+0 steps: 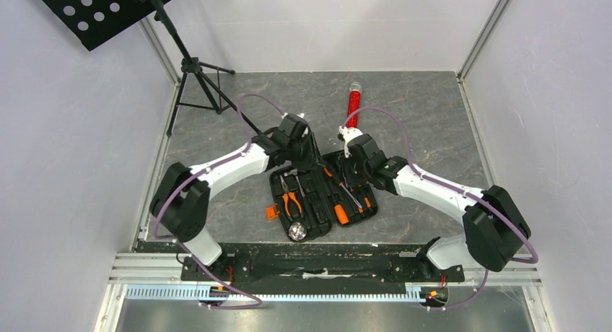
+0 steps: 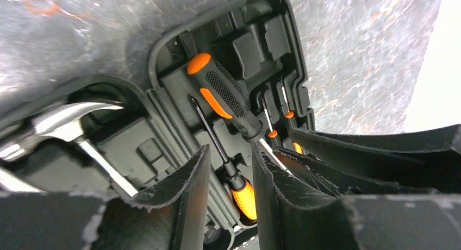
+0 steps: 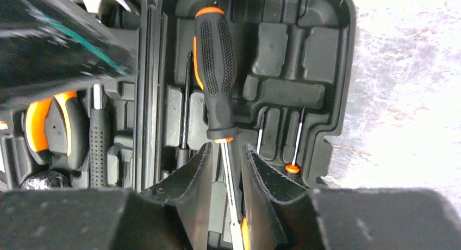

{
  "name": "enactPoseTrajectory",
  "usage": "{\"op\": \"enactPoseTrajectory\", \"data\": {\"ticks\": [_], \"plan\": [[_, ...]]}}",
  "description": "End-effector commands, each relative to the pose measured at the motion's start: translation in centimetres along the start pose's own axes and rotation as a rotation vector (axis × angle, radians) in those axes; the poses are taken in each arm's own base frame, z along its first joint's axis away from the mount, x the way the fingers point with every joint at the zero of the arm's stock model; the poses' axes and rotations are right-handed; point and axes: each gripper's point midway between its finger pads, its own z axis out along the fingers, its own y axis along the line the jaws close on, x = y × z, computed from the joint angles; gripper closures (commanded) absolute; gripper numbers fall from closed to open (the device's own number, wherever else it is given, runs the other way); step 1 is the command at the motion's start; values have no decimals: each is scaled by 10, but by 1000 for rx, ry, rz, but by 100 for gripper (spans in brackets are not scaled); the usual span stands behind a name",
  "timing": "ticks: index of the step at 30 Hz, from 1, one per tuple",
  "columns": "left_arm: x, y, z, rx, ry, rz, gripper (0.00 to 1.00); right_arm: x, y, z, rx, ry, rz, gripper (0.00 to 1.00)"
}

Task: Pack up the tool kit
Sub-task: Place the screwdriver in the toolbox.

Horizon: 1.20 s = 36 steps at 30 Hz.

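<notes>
The tool kit case (image 1: 359, 218) lies open and flat on the table between the arms. Pliers (image 1: 291, 202) and a hammer (image 2: 65, 125) sit in its left half. A large black-and-orange screwdriver (image 3: 215, 65) lies in the right half, beside small screwdrivers (image 3: 293, 167). My left gripper (image 2: 229, 152) hangs over the far end of the case, open, its fingers (image 2: 185, 195) either side of a thin screwdriver with an orange handle (image 2: 244, 198). My right gripper (image 3: 226, 149) is open too, astride the large screwdriver's metal shaft with a gap on both sides.
A red tube (image 1: 353, 105) lies on the table beyond the case. A black tripod stand (image 1: 195, 72) with a perforated tray (image 1: 94, 7) occupies the far left corner. White walls enclose the grey table (image 1: 433, 130).
</notes>
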Motion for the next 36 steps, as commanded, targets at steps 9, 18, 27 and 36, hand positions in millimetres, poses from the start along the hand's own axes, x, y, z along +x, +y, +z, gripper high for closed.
{"op": "enactPoseTrajectory", "data": {"ticks": [9,18,27,36], "plan": [[22,-18,49,36,121,-30,65,35,-1,3,-25,66,19,78],[11,-14,68,-1,83,-26,66,30,12,16,-87,46,38,90],[-5,-18,75,-9,33,-11,66,21,10,25,-66,17,58,95],[-10,-33,57,38,19,21,65,8,11,1,-70,20,24,80]]}}
